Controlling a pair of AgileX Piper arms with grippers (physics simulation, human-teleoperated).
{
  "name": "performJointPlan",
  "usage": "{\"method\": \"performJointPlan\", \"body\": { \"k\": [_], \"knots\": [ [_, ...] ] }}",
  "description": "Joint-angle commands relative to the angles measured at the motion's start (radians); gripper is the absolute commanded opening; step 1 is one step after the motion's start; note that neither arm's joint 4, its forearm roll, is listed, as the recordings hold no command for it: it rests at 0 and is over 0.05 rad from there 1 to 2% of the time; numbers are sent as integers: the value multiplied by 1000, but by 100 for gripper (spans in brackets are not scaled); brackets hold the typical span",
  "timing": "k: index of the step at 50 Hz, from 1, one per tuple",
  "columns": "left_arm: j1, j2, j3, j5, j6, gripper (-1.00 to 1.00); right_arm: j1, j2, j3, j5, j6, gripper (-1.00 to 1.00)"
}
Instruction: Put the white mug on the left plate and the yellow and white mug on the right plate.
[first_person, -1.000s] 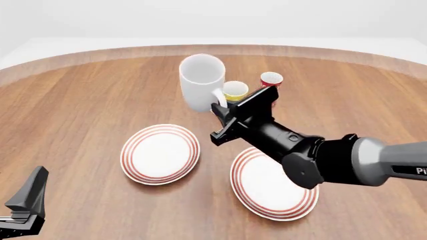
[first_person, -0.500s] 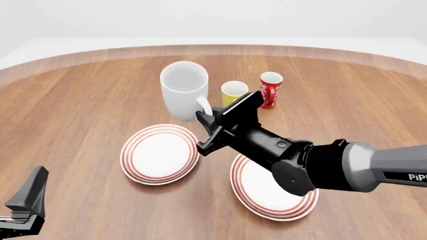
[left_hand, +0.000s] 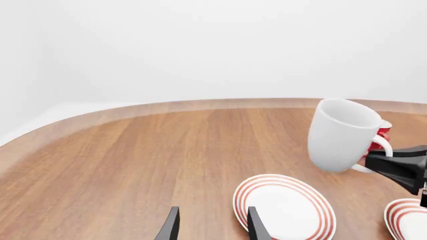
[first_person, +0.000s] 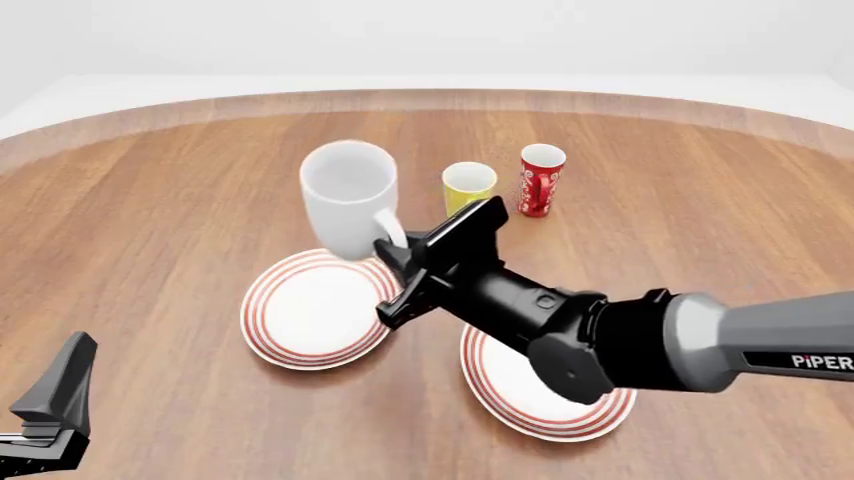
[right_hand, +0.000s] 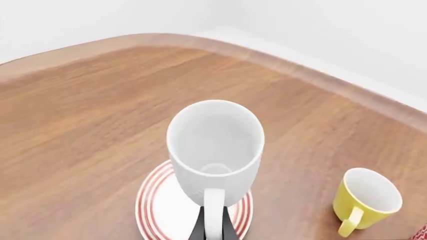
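Note:
The white mug (first_person: 347, 195) hangs upright in the air over the far edge of the left plate (first_person: 316, 310), tilted slightly. My right gripper (first_person: 396, 243) is shut on its loop handle. In the right wrist view the white mug (right_hand: 215, 142) is in front of the left plate (right_hand: 155, 212). The yellow and white mug (first_person: 469, 186) stands on the table further back, also seen in the right wrist view (right_hand: 365, 198). The right plate (first_person: 497, 395) lies partly under my right arm. My left gripper (left_hand: 212, 227) is open and empty at the near left (first_person: 56, 395).
A tall red patterned cup (first_person: 541, 180) stands just right of the yellow mug. The left wrist view shows the white mug (left_hand: 341, 135), the left plate (left_hand: 283, 207) and a sliver of the right plate (left_hand: 407, 220). Brown wooden table with a curved far edge.
My right arm has carried the white mug leftward and nearer, from beside the yellow mug to above the left plate's far edge. The left arm has stayed still.

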Motion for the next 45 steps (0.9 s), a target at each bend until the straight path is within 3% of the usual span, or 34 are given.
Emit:
{"method": "performJointPlan", "body": {
  "k": [1,45],
  "knots": [
    [0,0,0,0,0,100,22,16,-7,-3,23,-100],
    [0,0,0,0,0,100,80,130,-72,-11,75,-100]
  ]
}}
